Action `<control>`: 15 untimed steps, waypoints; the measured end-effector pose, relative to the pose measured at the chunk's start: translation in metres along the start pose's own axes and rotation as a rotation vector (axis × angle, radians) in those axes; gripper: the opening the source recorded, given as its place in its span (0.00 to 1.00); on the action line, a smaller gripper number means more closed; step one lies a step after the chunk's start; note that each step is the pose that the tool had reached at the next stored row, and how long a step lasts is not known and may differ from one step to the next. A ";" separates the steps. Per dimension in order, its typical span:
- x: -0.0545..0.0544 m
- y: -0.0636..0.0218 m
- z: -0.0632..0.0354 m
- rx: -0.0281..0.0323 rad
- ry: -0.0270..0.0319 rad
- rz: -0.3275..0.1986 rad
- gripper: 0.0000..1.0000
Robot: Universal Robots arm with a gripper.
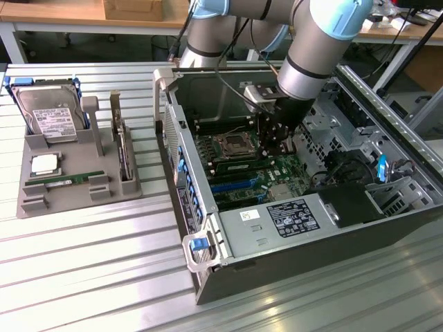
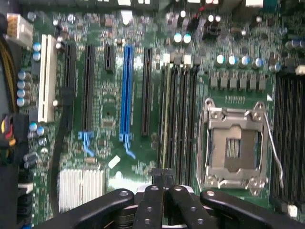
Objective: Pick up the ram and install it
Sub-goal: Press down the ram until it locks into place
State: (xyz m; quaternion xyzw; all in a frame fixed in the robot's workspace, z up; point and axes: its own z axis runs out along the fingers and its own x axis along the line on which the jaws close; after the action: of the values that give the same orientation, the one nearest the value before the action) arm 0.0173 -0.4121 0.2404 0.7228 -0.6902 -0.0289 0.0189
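One arm reaches down from twelve o'clock in the exterior view into the open computer case (image 1: 181, 207), and its gripper (image 1: 273, 142) hangs just above the motherboard (image 1: 277, 173), at about three o'clock from the processor socket (image 1: 232, 145). In the wrist view the gripper (image 2: 163, 174) has its black fingers (image 2: 151, 200) pressed together, with nothing visible between them. It is poised over the bank of black memory slots (image 2: 183, 114) that lies between the empty, pin-filled socket (image 2: 233, 148) and the long blue slot (image 2: 126, 90). A pale, thin strip (image 2: 165, 114) runs along the memory slot nearest the blue one; whether that is a seated board cannot be told. The ram (image 1: 66, 181) lies well apart from the gripper, out at nine o'clock from the case, flat in a groove of the grey holder tray (image 1: 76, 200) on the ribbed metal table (image 1: 83, 277). It is a narrow green stick with a white sticker. On the same tray, a square silver processor chip (image 1: 45, 164) sits just at eleven o'clock of the ram, a hard drive (image 1: 48, 114) leans upright at twelve o'clock, and a dark expansion card (image 1: 123, 155) stands on edge at three o'clock. Inside the case, a grey metal box with labels (image 1: 277, 221) lies at six o'clock from the gripper.
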 end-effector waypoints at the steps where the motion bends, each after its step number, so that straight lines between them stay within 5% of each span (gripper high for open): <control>1: 0.000 0.0064 0.0005 0.0008 -0.0001 0.000 0.10; 9: -0.002 0.0442 0.0035 0.0030 0.0001 0.000 0.10; 13: -0.003 0.0734 0.0080 0.0038 0.0000 0.000 0.10; 15: -0.003 0.0744 0.0129 0.0036 -0.0004 -0.001 0.10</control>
State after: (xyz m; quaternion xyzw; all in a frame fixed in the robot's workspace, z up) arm -0.0579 -0.4122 0.2326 0.7231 -0.6899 -0.0279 0.0175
